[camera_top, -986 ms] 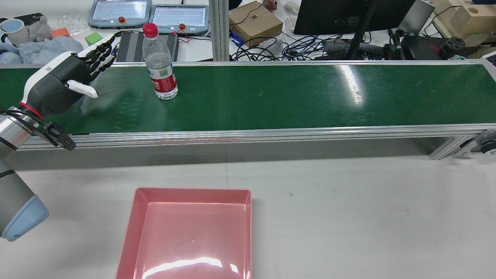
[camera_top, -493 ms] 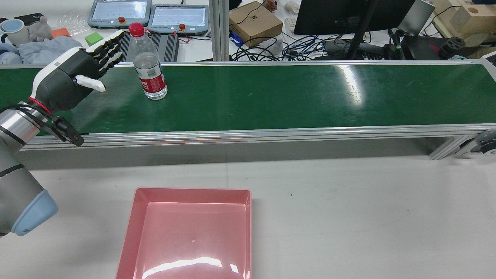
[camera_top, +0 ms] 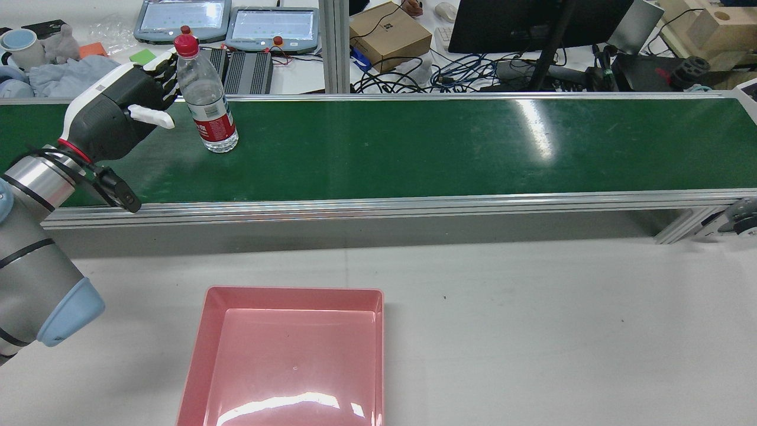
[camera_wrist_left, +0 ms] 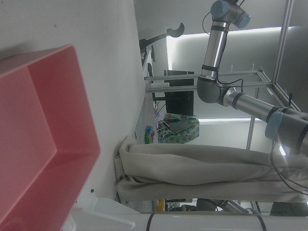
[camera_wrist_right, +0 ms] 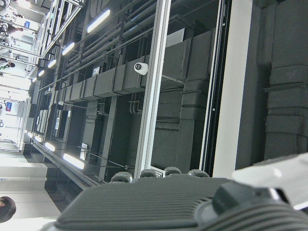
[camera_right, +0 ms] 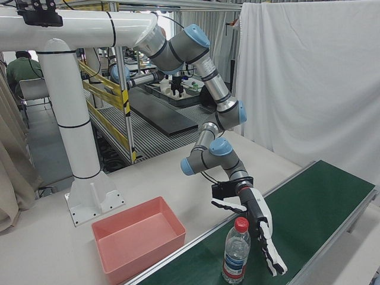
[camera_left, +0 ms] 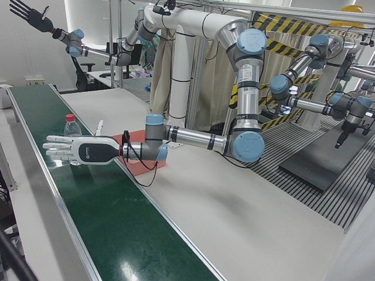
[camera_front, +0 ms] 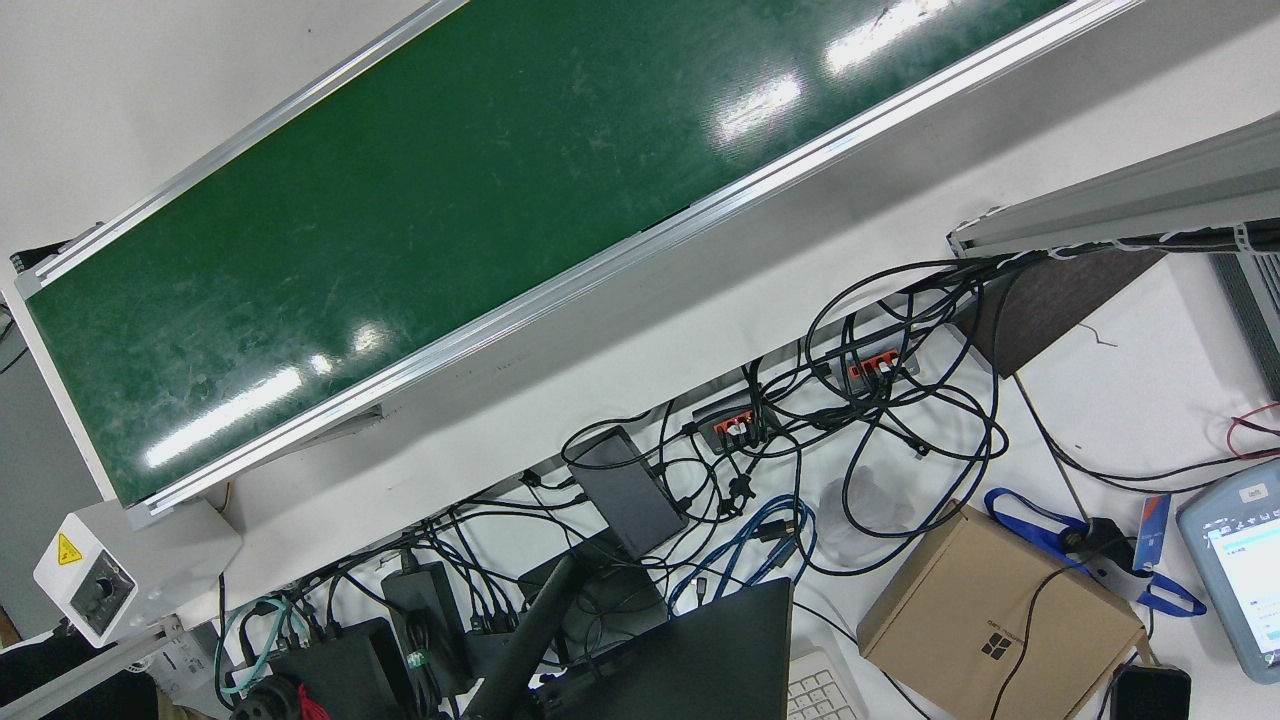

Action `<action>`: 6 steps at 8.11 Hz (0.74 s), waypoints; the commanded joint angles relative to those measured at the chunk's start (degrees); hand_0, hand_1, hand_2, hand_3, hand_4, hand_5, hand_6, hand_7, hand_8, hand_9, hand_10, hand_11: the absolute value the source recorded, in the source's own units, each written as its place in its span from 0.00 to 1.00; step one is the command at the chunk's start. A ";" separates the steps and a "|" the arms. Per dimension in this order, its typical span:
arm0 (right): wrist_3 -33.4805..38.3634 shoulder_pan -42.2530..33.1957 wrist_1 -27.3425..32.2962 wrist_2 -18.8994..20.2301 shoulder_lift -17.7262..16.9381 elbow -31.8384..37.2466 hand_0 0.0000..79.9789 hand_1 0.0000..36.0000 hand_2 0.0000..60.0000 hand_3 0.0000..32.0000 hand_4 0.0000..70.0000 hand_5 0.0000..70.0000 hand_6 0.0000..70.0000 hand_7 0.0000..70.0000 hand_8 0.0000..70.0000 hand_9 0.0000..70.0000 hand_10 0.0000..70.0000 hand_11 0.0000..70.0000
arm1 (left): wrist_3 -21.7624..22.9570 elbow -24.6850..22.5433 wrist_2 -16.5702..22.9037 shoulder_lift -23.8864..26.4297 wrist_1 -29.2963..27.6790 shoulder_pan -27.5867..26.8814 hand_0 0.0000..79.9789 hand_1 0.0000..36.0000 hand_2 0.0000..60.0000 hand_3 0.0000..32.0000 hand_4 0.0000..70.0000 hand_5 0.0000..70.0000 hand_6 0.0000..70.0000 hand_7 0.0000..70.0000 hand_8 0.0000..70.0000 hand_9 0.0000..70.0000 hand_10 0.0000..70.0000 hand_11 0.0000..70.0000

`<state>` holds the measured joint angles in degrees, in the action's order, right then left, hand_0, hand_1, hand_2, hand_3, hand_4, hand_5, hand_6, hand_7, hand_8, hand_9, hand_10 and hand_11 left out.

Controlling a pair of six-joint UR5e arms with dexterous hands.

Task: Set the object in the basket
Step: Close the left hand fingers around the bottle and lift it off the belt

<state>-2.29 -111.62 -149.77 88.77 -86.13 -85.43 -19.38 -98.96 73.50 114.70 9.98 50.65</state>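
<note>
The water bottle (camera_top: 206, 93) is standing upright on the green conveyor belt (camera_top: 414, 148), toward the belt's left end in the rear view, its red cap up and its red label low on the body. The left hand (camera_top: 115, 115) is hovering just beside the bottle, on the side farther from the belt's middle, with its fingers (camera_top: 161, 65) spread apart and stretched out past the bottle's far side and its thumb pointing toward the bottle; it is holding nothing, and whether any finger is touching the plastic cannot be told. In the right-front view the same hand (camera_right: 256, 228) is reaching over the belt right behind the bottle (camera_right: 236, 252), palm toward it.

The pink basket (camera_top: 284, 355) is sitting on the white table (camera_top: 532, 331), on the robot's side of the belt and well apart from the bottle, with nothing in it.

The right hand (camera_left: 28, 14) is being held high in the air, far from the bottle, its dark fingers fanned wide and gripping nothing.
</note>
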 commanded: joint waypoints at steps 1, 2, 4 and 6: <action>0.00 0.00 0.00 0.00 0.00 0.00 0.00 0.00 0.00 0.00 0.00 0.00 0.00 0.00 0.00 0.00 0.00 0.00 | 0.05 2.11 -0.02 2.37 -0.14 0.32 0.58 0.01 0.00 0.00 0.15 0.07 0.00 0.00 0.00 0.00 0.04 0.07; 0.00 0.00 0.00 0.00 0.00 0.00 0.00 0.00 0.00 0.00 0.00 0.00 0.00 0.00 0.00 0.00 0.00 0.00 | 0.05 2.11 -0.02 2.64 -0.05 0.41 0.58 0.02 0.00 0.00 0.15 0.07 0.00 0.00 0.00 0.00 0.04 0.07; 0.00 0.00 0.00 0.00 0.00 0.00 0.00 0.00 0.00 0.00 0.00 0.00 0.00 0.00 0.00 0.00 0.00 0.00 | 0.05 2.11 -0.02 3.69 2.13 0.41 0.59 0.03 0.00 0.00 0.16 0.11 0.00 0.00 0.01 0.01 0.04 0.07; 0.00 0.00 0.00 0.00 0.00 0.00 0.00 0.00 0.00 0.00 0.00 0.00 0.00 0.00 0.00 0.00 0.00 0.00 | 0.14 1.67 -2.99 6.31 10.27 0.50 0.91 0.73 0.19 0.00 0.17 1.00 0.30 0.75 0.51 0.74 0.74 1.00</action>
<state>-2.29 -111.62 -149.77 88.77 -86.13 -85.43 -19.33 -96.92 73.14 118.54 12.72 51.09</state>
